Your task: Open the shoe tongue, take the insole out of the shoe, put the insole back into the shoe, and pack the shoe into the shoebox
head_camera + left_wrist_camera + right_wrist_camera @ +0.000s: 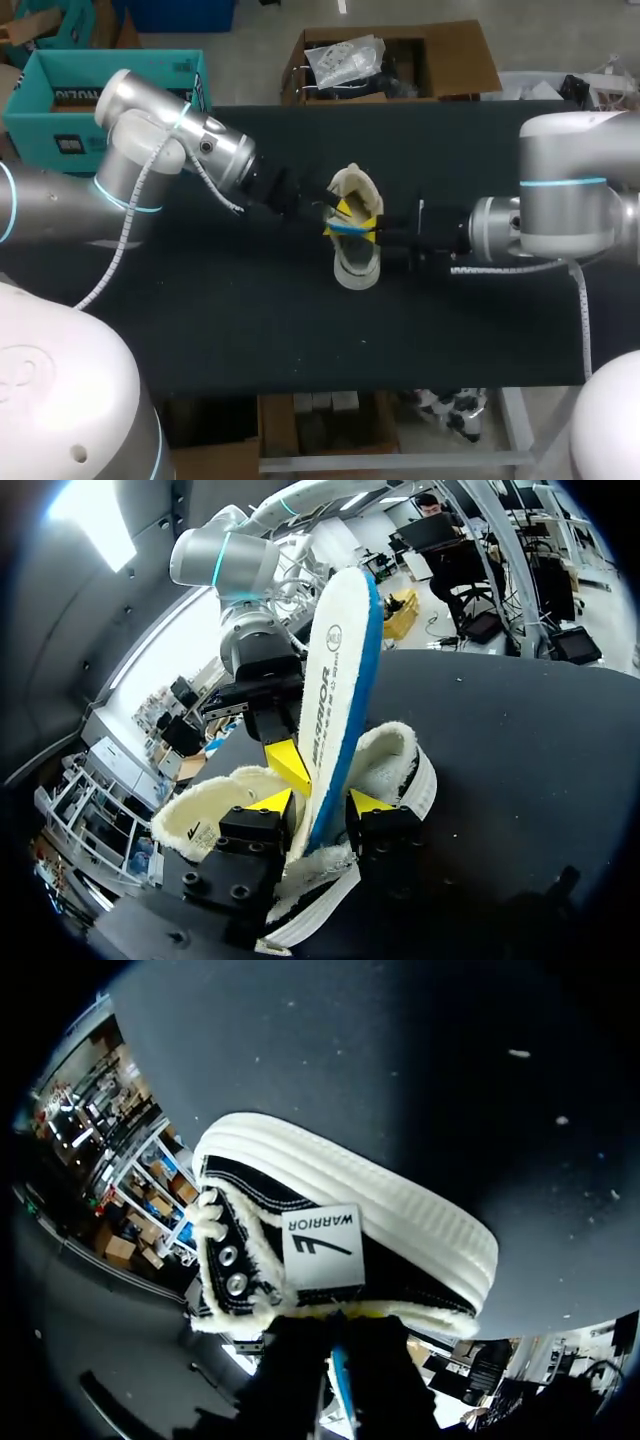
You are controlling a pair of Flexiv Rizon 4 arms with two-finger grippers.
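only left wrist shows insole (338,670) sticking up from shoe (400,765); left tool (320,802) open around it, right tool (308,758) pinching it; head view: shoe mid counter (250,330)

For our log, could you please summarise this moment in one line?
left gripper: open around white, blue-edged insole, upright in black canvas shoe; right gripper: at shoe

From overhead, my left claw (343,210) and right claw (371,228) cover the middle of the shoe (357,272); the insole (340,680) has its lower end hidden inside it.
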